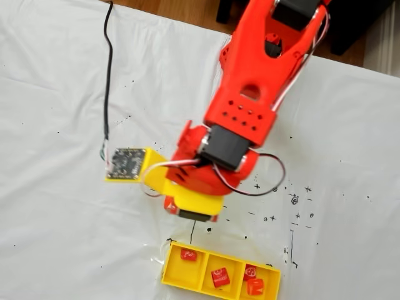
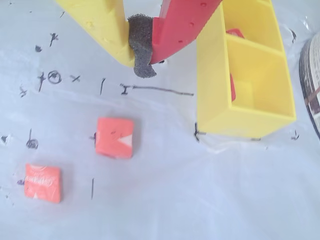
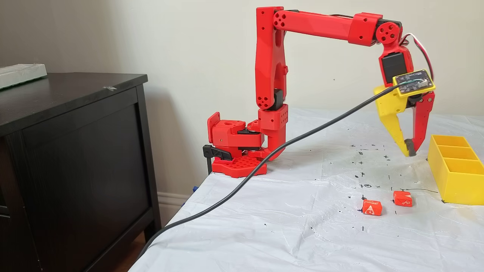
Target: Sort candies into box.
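With the gripper (image 3: 409, 152) closed on nothing and held above the tabletop (image 3: 283, 226) beside the box (image 3: 455, 170), where four candies lie, the two loose candies (image 2: 115, 137) (image 2: 43, 182) could be nudged away unless it is opened first.

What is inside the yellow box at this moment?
In a fixed view from above, the yellow box holds four candies: one in the left compartment, one in the middle, two in the right. The wrist view hides most behind the box walls.
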Tool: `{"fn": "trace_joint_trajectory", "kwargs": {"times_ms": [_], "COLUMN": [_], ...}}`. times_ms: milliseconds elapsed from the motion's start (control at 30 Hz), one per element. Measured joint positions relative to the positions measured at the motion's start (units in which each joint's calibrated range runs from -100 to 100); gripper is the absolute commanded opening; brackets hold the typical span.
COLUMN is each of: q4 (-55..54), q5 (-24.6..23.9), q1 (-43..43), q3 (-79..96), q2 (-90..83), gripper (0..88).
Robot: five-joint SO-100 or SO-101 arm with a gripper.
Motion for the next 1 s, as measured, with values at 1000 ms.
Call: {"fn": "trace_joint_trajectory", "kwargs": {"times_ms": [1000], "q4": [6.83], "q5": [5.91], "q1": [6.34], "q3": [-6.56], "q2": [12.47], "gripper": [31.2]}}
